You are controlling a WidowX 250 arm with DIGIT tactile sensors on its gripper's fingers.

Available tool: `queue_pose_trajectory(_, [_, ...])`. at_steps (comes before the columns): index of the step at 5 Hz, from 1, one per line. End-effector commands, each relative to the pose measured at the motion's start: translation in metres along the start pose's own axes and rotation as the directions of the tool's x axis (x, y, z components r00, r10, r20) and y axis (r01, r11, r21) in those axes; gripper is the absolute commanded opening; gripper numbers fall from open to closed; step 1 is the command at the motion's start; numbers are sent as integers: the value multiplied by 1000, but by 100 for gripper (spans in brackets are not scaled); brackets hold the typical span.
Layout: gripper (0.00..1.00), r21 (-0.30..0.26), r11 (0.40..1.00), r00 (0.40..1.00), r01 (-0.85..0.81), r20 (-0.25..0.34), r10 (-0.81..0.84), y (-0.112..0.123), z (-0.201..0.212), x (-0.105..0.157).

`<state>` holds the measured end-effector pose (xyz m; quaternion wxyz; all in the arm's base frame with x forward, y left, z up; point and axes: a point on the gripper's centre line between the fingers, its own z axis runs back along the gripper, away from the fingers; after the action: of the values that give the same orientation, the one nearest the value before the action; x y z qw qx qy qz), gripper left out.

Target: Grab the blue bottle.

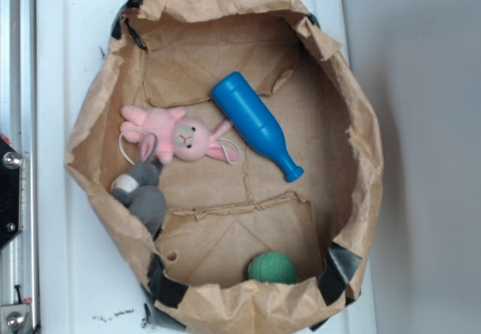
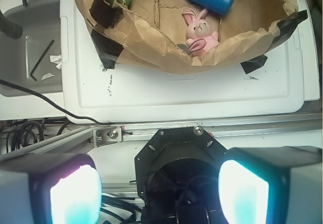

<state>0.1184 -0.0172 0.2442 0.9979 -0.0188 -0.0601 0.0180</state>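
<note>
The smooth bright-blue plastic bottle (image 1: pixel 255 124) lies inside the crumpled brown paper bag (image 1: pixel 359 116), neck toward four o'clock, touching the pink plush bunny (image 1: pixel 178 135) at its eight o'clock. My gripper (image 2: pixel 159 192) hangs released, well apart from it, fingers seemingly spread wide.

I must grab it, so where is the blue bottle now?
In the exterior view the blue bottle lies inside the paper bag, right of centre, its base beside the pink bunny.

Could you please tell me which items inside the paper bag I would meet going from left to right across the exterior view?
Grey plush toy → pink bunny → blue bottle; the green ball overlaps the bottle's span.
</note>
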Motion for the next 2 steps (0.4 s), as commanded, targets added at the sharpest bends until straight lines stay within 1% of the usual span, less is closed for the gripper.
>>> queue_pose_trajectory(1, [100, 0, 1000, 1000, 0, 0, 0, 0, 0, 0])
queue_pose_trajectory(2, [100, 16, 999, 999, 37, -24, -37, -10, -14, 32])
